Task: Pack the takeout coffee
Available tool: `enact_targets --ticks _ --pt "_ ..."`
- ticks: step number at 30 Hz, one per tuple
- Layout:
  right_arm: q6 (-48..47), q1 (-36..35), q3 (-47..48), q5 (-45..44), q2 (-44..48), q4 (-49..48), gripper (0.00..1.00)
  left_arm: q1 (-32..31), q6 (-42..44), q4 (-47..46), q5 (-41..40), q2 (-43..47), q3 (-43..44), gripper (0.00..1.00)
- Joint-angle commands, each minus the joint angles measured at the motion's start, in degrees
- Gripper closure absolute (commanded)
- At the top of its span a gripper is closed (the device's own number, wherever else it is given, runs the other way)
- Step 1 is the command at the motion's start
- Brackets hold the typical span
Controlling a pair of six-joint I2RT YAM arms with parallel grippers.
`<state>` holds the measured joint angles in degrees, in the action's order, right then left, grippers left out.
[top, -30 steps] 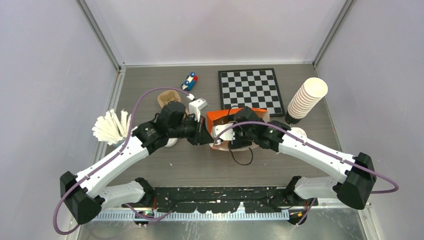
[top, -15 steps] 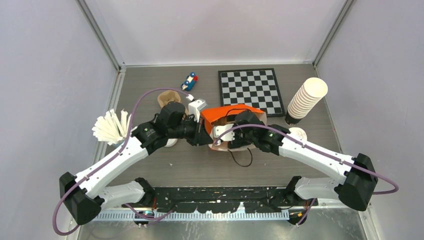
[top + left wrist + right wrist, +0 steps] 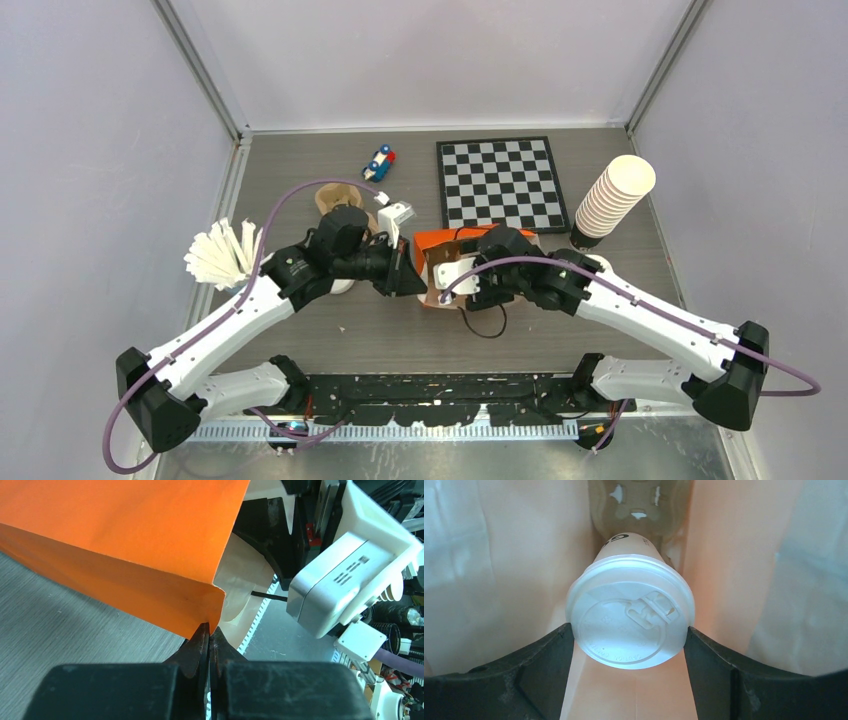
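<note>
At the middle of the table [image 3: 400, 335], the two arms are meeting over the orange paper bag [image 3: 470, 238], which is sitting just in front of the chessboard [image 3: 502, 183]. The left gripper [image 3: 408, 277] is reaching in from the left and is pinching a corner of the bag's rim; in the left wrist view its fingertips [image 3: 202, 637] are pressing flat together with the folded orange edge [image 3: 125, 540] caught between them, so the jaws are fully closed on the paper. The right gripper [image 3: 438, 288] is reaching into the bag's open mouth. In the right wrist view the takeout coffee [image 3: 630, 625] is sitting inside the bag with pale orange walls on both sides, its white sip lid facing the camera and the cup body running away toward the bag's far end, where a brownish piece with cut-out holes [image 3: 639, 500] is showing. The right gripper's two dark fingers [image 3: 539, 670] are standing wide apart, one on each side of the cup just under the lid, and they are bearing against it, so this gripper is gripping the coffee. Whether the bag is standing upright or leaning cannot be told. Farther off, a tall stack of lidless white cups [image 3: 612, 200] is leaning at the right of the chessboard, a small toy car [image 3: 378, 162] is lying near the back edge, and a fanned white bundle [image 3: 222, 255] is lying at the left.
</note>
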<state>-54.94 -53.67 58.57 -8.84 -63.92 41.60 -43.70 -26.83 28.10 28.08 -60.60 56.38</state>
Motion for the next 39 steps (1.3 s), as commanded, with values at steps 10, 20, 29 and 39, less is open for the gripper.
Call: enact_targets --ticks 10,20,29,39 --pt "0.46 -2.27 1.29 -1.04 -3.80 -0.52 0.43 0.11 0.67 -0.67 3.84 1.09 -0.60 1.00" --pt "-1.92 -2.39 -4.10 -5.44 -4.55 -9.29 0.43 0.11 0.57 0.08 4.02 1.01 -0.15 1.00" --pt "-2.48 -2.66 -6.67 -9.16 -3.22 -13.27 0.43 0.11 0.29 0.12 3.83 0.91 -0.36 1.00" --pt "-2.78 -3.32 -8.30 -11.55 -1.27 -15.38 0.44 0.11 0.16 0.42 3.16 1.07 -0.32 1.00"
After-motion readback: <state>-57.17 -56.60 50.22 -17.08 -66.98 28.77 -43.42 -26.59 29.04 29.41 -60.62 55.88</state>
